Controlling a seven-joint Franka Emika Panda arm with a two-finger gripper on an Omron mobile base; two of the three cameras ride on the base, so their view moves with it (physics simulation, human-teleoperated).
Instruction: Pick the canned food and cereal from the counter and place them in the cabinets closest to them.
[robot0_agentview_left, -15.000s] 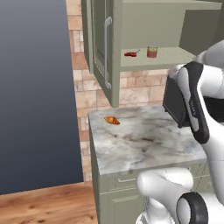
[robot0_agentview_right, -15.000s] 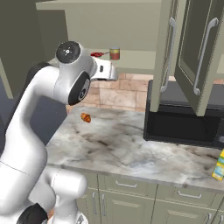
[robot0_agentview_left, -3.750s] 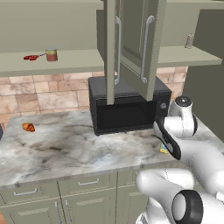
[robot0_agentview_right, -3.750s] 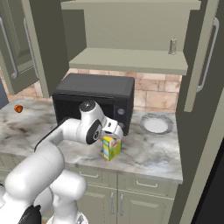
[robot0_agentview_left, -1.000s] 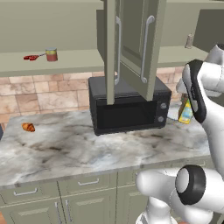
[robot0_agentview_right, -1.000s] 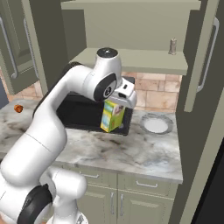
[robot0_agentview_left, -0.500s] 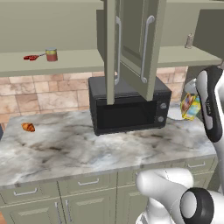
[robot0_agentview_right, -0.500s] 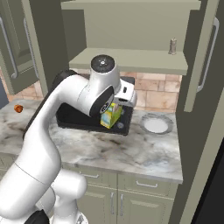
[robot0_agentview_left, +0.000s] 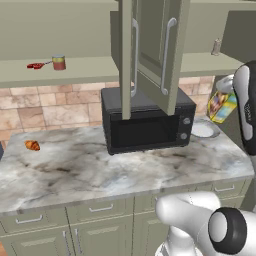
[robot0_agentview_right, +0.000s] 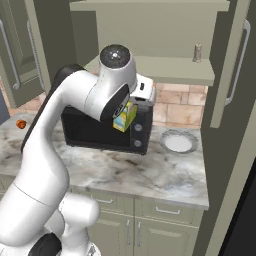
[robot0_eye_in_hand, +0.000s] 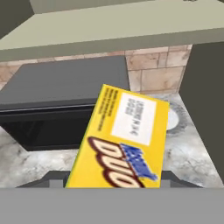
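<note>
Cereal transfer, lift phase. Over the last second the cereal box has been carried upward and tipped: it then hung lower against the microwave front, and it now sits off the table, tilted, level with the top edge of the microwave and just below the open cabinet shelf. Some seconds earlier it still stood upright on the table beside the microwave. The pincer is closed on the box, the jaws narrowed across its slim faces; in the hand view its fingertips lie under the grey band, so the contact itself is not visible there. Judged from this, the pick of the cereal is done and the placing step is in hand: the box has yet to rise above the shelf lip and be levelled.

The canned food already stands on the shelf of the left cabinet, beside a small red stemmed thing, so that half of the task appears complete.

The cereal box is a tall, slim yellow carton with a white label panel, blue and dark red lettering; in the left base view its striped printed face shows. A white plate lies on the table right of the microwave, a small grey bottle on the target shelf, and a croissant far left.
</note>
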